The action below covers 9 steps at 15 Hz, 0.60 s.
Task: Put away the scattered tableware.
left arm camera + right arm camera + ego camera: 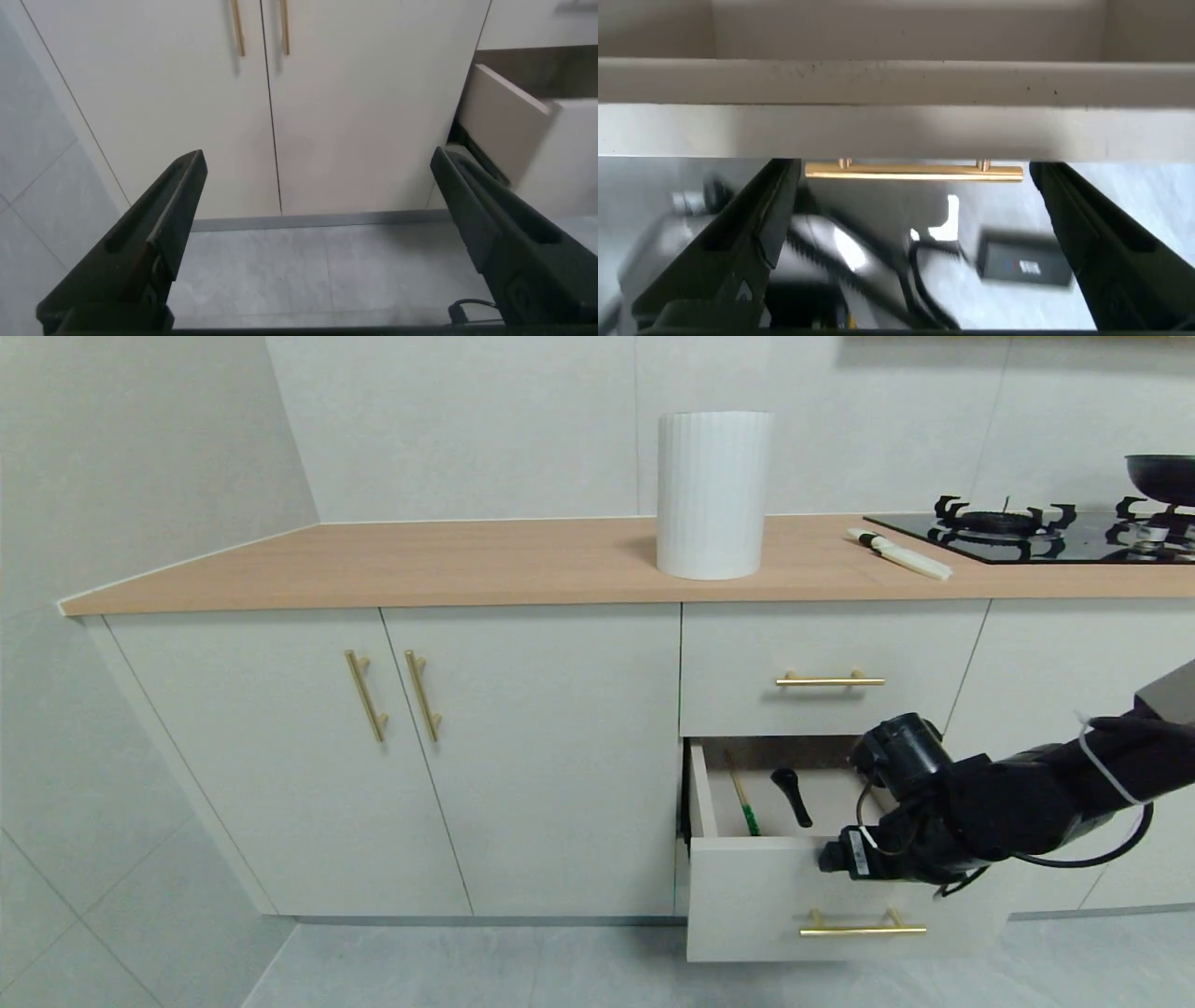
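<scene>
Right hand [831, 857], fingers apart, sits at the open white drawer [747, 905], lower right; the cream-handled knife [898, 553] lies upper right on the wooden table [467, 560]. Rising, the arm may knock the drawer front.

Just past the right gripper [829, 857], the drawer holds a black-handled utensil [792, 795] and a thin stick [744, 795], possibly chopsticks.
</scene>
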Tool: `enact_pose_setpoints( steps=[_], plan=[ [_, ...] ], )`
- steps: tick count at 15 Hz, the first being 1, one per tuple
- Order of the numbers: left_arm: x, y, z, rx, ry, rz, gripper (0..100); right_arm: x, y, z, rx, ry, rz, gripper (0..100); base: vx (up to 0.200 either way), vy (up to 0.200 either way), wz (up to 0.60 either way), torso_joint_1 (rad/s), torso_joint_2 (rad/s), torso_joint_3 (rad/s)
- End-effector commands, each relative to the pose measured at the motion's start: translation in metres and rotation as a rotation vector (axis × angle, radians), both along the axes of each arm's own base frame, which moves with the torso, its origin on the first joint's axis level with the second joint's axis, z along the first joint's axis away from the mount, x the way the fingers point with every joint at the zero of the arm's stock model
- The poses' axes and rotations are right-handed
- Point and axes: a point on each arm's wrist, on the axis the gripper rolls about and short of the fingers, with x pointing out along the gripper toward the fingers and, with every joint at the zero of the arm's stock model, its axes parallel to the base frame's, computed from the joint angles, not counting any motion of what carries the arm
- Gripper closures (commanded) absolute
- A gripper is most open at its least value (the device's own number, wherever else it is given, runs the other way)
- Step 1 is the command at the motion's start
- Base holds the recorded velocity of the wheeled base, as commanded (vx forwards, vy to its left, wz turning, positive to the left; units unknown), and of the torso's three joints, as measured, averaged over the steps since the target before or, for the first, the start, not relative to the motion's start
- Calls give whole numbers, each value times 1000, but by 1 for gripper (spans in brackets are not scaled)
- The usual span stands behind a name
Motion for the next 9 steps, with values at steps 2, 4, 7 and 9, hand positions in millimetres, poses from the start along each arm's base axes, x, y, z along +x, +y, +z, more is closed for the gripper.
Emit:
enact_pose_setpoints(
  steps=[2, 4, 7, 9],
  plan=[
    [0, 0, 0, 0, 0, 0, 0, 31, -3, -27, 15, -48, -43, 0, 0, 0, 0, 0, 0, 0],
    [0, 0, 0, 0, 0, 0, 0, 46, -4, -42, 29, -144, -67, 0, 0, 0, 0, 0, 0, 0],
    [0, 0, 0, 0, 0, -1, 0, 57, -2, -64, 22, -268, -106, 0, 0, 0, 0, 0, 0, 0],
    [0, 0, 0, 0, 0, 0, 0, 59, -2, -77, 51, -362, -110, 0, 0, 0, 0, 0, 0, 0]
  ],
)
